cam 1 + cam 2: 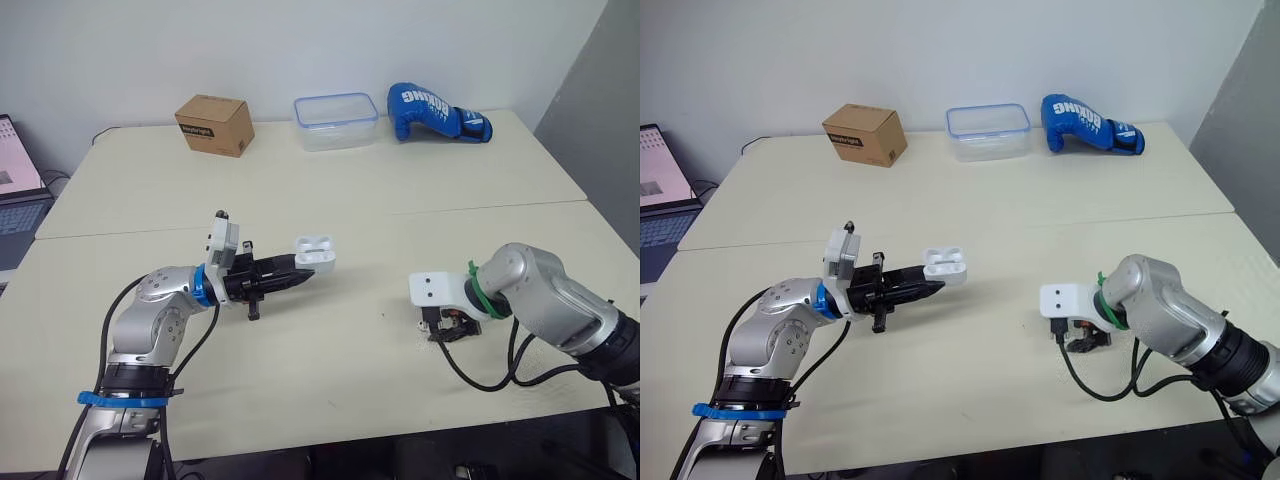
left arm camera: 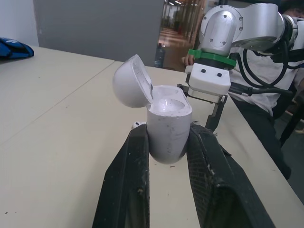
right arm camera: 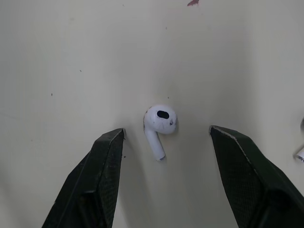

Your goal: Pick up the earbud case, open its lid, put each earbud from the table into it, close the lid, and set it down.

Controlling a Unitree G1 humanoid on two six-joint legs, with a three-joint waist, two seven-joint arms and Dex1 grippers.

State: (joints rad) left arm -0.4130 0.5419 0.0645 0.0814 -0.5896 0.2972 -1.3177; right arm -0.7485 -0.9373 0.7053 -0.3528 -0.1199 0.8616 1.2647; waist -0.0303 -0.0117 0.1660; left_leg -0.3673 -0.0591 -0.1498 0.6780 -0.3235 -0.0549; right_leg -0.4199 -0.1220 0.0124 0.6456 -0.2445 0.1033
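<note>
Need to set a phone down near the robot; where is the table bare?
Bare: the band between the back row (cardboard box, clear container, boxing glove) and the left gripper and right gripper, plus the front strip between them. Crowded: at the left gripper holding the open earbud case, and under the open right gripper over an earbud.

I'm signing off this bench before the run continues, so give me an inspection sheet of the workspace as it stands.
Surface: pale table, two tops meeting at a seam, a few small specks.
Job's things: earbud case, lid open, held off the table; one earbud lying on the table.
Clutter: cardboard box, clear container and blue boxing glove along the far edge.
Grippers: left gripper shut on the case; right gripper open, straddling the earbud.
Cables: black cables looping off both arms.
Surroundings: laptop at left, white wall behind.
</note>
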